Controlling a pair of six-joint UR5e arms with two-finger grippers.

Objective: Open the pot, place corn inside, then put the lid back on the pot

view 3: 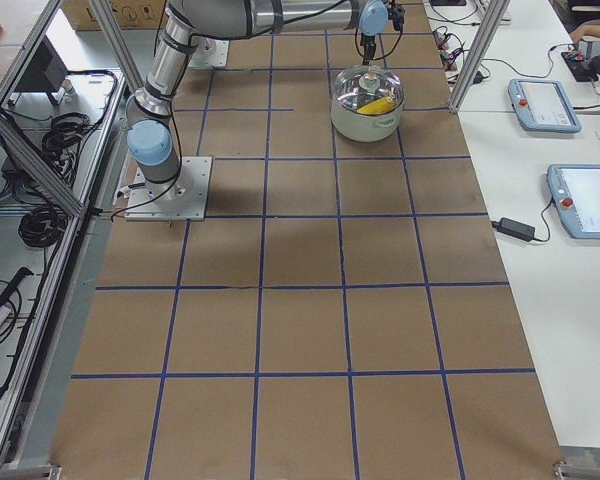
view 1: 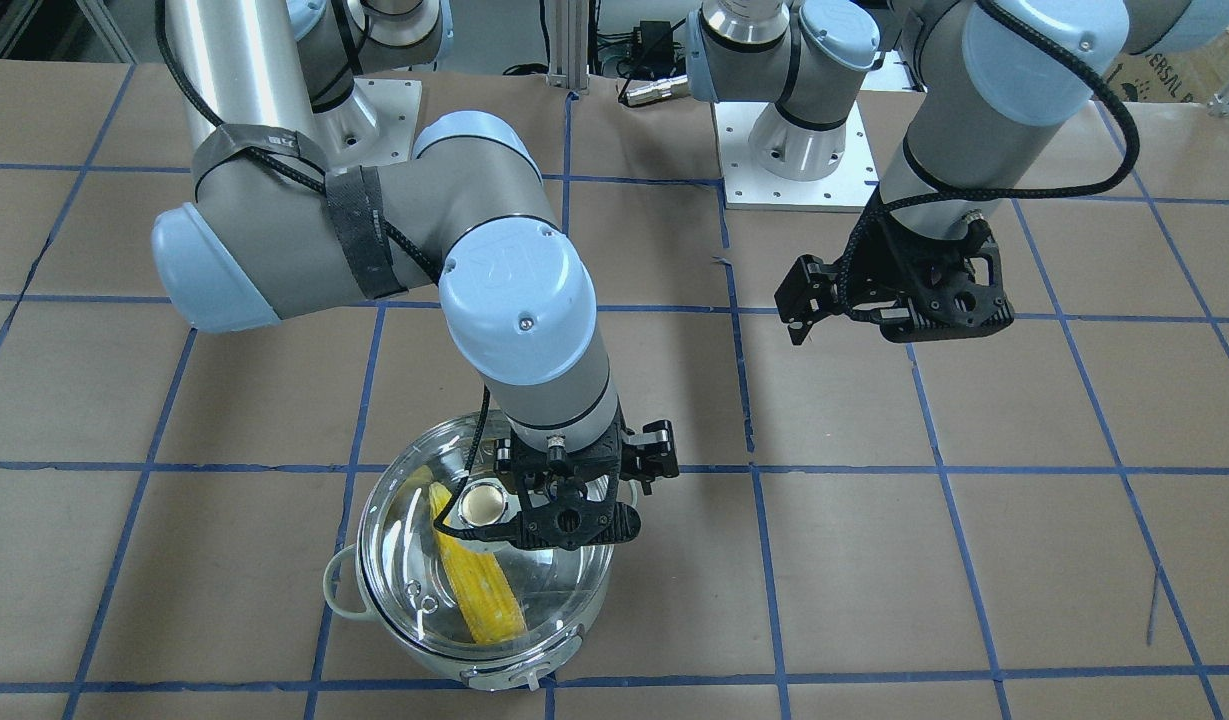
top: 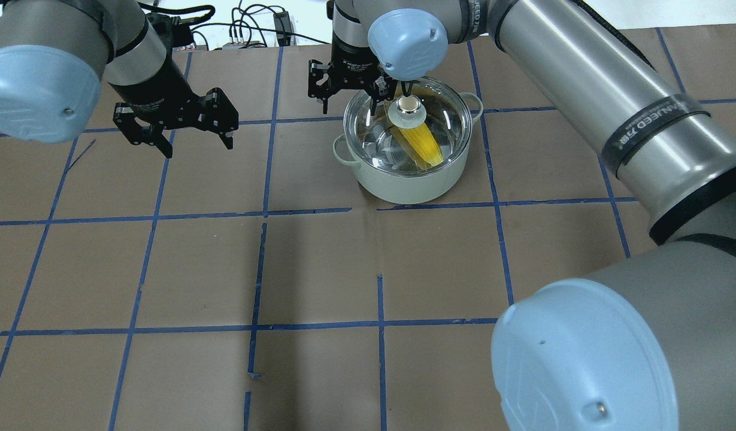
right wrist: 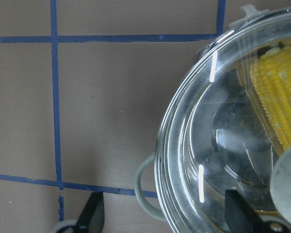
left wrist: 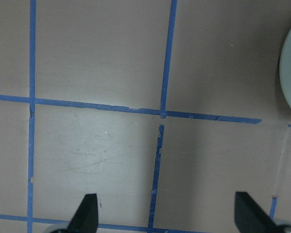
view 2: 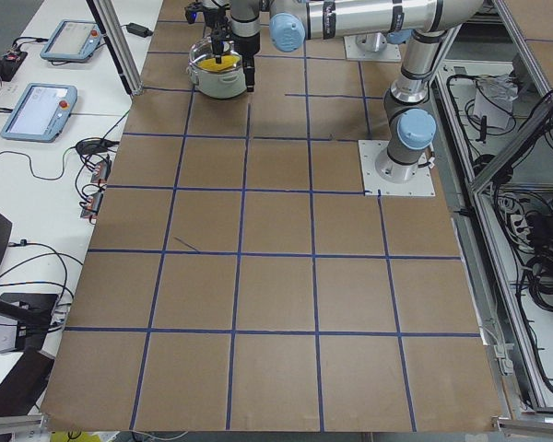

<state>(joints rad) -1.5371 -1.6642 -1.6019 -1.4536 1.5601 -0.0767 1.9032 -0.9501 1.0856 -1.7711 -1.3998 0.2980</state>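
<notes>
**As the lid sits on the pot, the corn lies inside**

While the right claw [top: 348, 99] hangs wide open beside the knob [top: 408, 105], holding nothing, we see the clear glass lid [view 1: 404, 570] resting on the pot [top: 403, 182]. The pot stands on the table [top: 320, 269], toward the side far from the robot. The wrist view shows one finger over the glass and the other out over bare paper. The corn [top: 421, 140] lies inside, a yellow cob slanting across the pot's floor, its bumpy kernels plain through the dome.

The pot is round, pale and shiny, with small loop handles. The lid looks level on its rim, though we cannot be sure of the seating all the way round. The left claw [top: 197, 143] is also wide and empty, hovering well apart over a taped grid line.

We judge the task at its last step, with the lid set in place. The next move, as we read it, calls for a straight lift of the right arm, clear of the knob and glass.
</notes>
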